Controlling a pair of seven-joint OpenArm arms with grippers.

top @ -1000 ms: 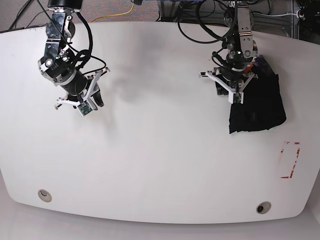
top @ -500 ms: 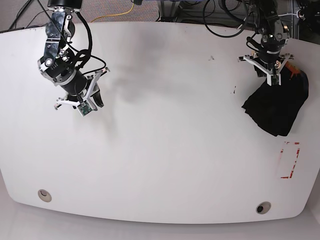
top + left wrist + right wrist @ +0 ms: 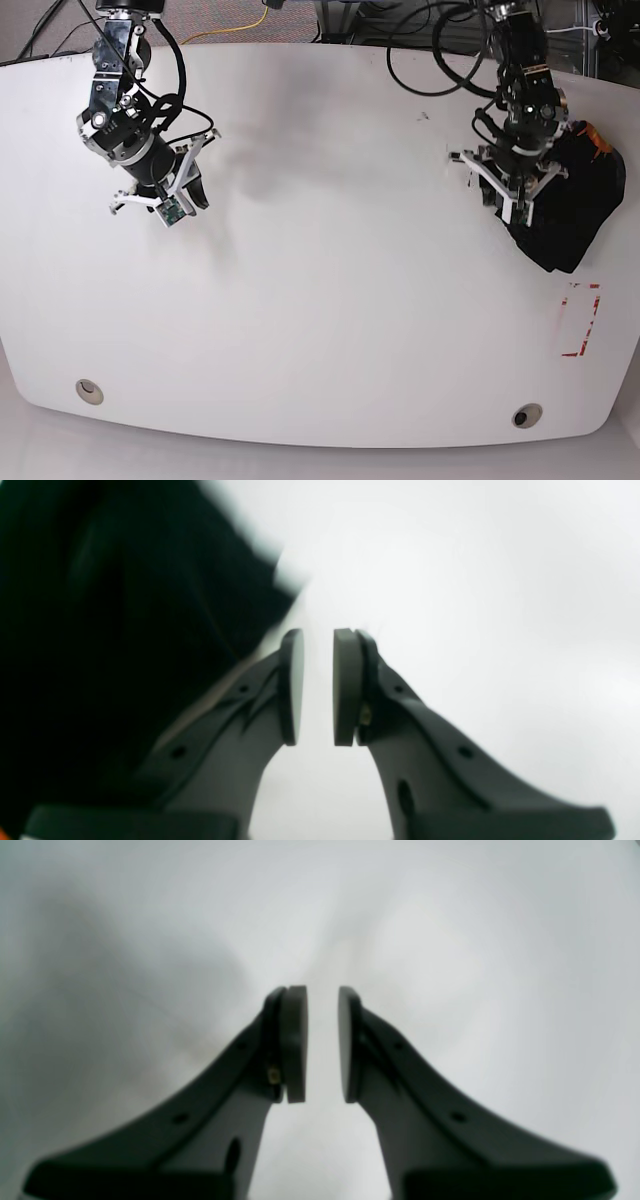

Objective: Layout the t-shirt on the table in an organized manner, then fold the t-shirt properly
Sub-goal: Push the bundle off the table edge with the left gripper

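Stretching wide under the two arms is the table (image 3: 330, 330), a glossy white top with rounded corners, a round grommet hole (image 3: 90, 390) near its front left and another grommet hole (image 3: 526, 415) near its front right, and a red tape corner mark (image 3: 580, 320) by the right edge. Behind the far edge hang tangled black cables (image 3: 430, 50) and one yellow cable (image 3: 250, 25). The t-shirt (image 3: 575, 215) lies bunched in a dark, soft heap at the right side of the tabletop, just above the red tape, matte black against the shine; a bit of orange shows at its upper edge. The left gripper (image 3: 318, 687) sits right beside that heap, its flat grey pads (image 3: 345, 687) parallel with a narrow strip of bare white between them, nothing clamped, the black cloth blurred off to one side. The right gripper (image 3: 322, 1045) hangs over bare table at the far left, well apart from the shirt, its pads likewise a slim gap apart and holding nothing.
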